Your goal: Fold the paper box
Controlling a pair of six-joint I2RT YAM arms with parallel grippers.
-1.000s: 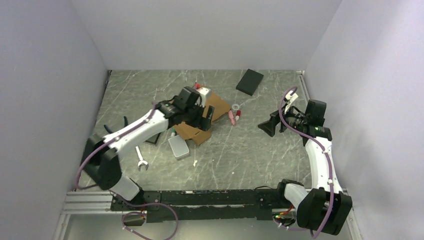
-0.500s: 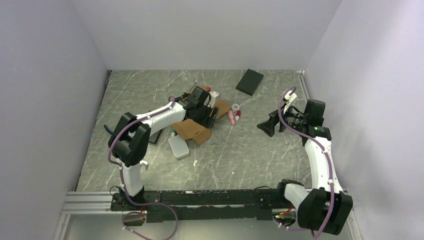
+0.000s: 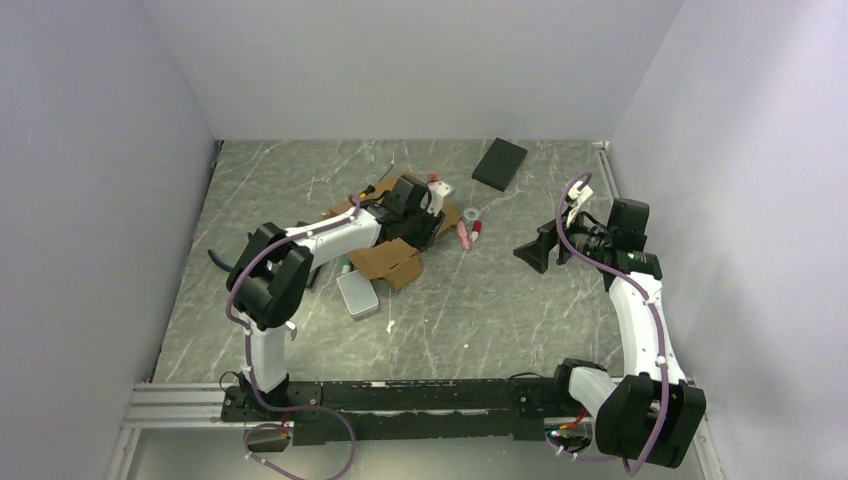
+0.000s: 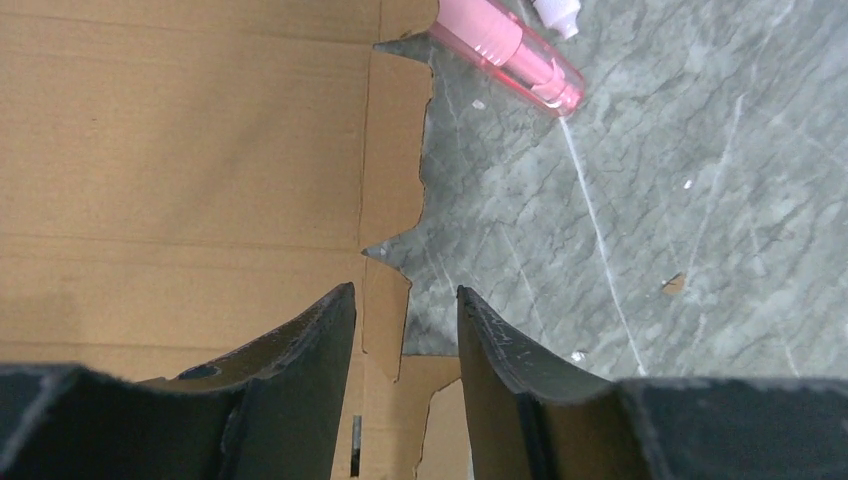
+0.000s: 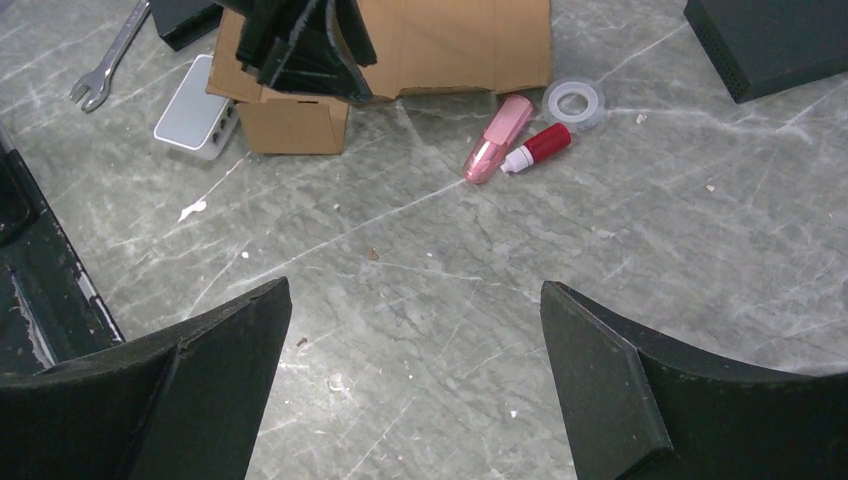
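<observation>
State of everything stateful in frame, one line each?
paper box: partly folded, one end boxed up, rest flat
left gripper: part open, straddling the box's edge
right gripper: wide open, empty
grey tin: closed
red bottle: lying on its side
pink tube: lying on its side

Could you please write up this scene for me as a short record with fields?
Paper box: tan cardboard sheet, creased, one end folded over, lying on the table
Left hand: over the box's notched edge, jaws narrowly apart, nothing visibly clamped
Right hand: wide open, away from the box, above bare table
Beside the box: pink tube, red bottle, tape ring, grey tin
Farther off: wrench, black slab
</observation>
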